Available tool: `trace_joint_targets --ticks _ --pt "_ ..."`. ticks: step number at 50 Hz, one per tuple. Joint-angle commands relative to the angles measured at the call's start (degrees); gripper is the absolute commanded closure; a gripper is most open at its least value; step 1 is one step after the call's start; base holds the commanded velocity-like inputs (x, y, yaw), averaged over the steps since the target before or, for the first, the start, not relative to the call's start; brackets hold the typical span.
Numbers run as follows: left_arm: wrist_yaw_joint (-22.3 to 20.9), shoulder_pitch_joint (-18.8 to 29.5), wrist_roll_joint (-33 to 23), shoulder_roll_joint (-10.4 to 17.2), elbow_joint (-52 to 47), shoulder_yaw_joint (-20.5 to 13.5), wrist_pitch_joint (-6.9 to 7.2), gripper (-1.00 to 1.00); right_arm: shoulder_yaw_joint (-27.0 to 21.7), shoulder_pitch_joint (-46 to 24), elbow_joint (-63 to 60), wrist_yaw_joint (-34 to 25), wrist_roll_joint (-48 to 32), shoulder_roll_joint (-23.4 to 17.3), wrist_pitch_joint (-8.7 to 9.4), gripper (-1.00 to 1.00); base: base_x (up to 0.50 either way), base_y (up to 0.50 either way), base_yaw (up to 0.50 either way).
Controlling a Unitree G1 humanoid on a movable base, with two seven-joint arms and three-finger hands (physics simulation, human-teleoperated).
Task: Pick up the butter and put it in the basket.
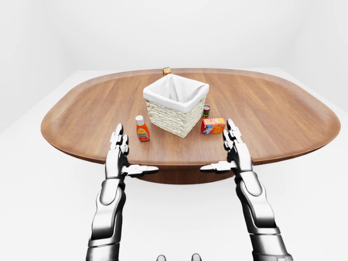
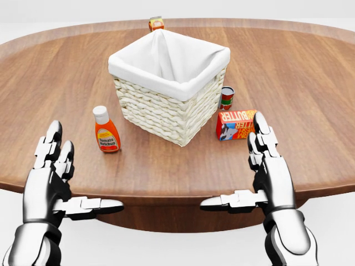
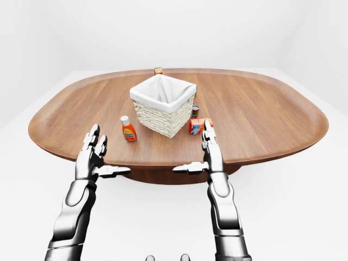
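Both hands spread open, empty — right hand (image 2: 266, 172) just short of the butter (image 2: 235, 124), which sits on the table (image 2: 310, 83) right of the basket (image 2: 169, 86); left hand (image 2: 50, 177) near the ketchup bottle (image 2: 106, 131).

butter (image 2: 235, 124): sits just right of the basket (image 2: 166, 105), tiny gap, tight squeeze on that side
can (image 2: 227, 97): right above the butter in head view, blocks that side
right hand (image 2: 265, 166): fingertips overlap the butter's right end, fingers spread
ketchup bottle (image 2: 106, 131): left of basket, well apart from the butter
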State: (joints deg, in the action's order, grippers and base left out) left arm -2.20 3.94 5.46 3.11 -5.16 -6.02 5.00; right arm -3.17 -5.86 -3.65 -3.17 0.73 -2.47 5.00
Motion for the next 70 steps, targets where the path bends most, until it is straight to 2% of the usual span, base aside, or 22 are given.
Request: trace_joint_targets --ticks 1,8,23,26,33,43,51,57,70 --pt "1.2 4.1 0.8 1.3 -1.1 -1.4 0.0 -1.0 -1.7 -5.2 -1.0 -1.3 1.1 -1.7 0.0 -1.0 0.0 0.0 0.0" --pt "2.1 8.1 0.7 2.4 -0.3 -1.6 0.0 -1.0 -2.6 -9.8 0.4 -1.5 1.4 -3.2 0.0 -1.0 0.0 0.0 0.0" --pt "3.1 19.3 3.8 6.5 0.4 -3.9 0.0 -1.0 -4.5 -21.2 3.8 -2.6 3.1 -7.2 0.0 -1.0 0.0 0.0 0.0" --pt "3.3 21.7 4.5 7.4 2.4 -4.2 0.0 -1.0 -4.5 -23.5 6.4 -2.4 2.7 -8.0 0.0 -1.0 0.0 0.0 0.0" --pt "3.8 30.2 5.8 10.0 14.7 -4.6 0.0 -1.0 -4.8 -29.3 13.2 -3.1 2.6 -10.0 0.0 -1.0 0.0 0.0 0.0" --pt "4.8 36.3 5.6 11.7 22.9 -4.0 0.0 -1.0 -4.8 -37.8 22.0 -3.4 1.9 -12.3 0.0 -1.0 0.0 0.0 0.0" --pt "4.4 40.5 6.0 12.5 25.2 -3.6 0.0 -1.0 -4.9 -42.0 24.6 -3.8 1.7 -13.6 0.0 -1.0 0.0 0.0 0.0" --pt "4.0 43.9 5.6 12.2 32.5 -3.2 0.0 -1.0 -4.7 -44.1 26.8 -4.2 1.4 -14.0 0.0 -1.0 0.0 0.0 0.0" --pt "4.3 45.7 6.0 12.8 32.3 -3.2 0.0 -1.0 -4.1 -45.5 29.0 -4.8 0.1 -13.8 0.0 -1.0 0.12 0.01 0.0"
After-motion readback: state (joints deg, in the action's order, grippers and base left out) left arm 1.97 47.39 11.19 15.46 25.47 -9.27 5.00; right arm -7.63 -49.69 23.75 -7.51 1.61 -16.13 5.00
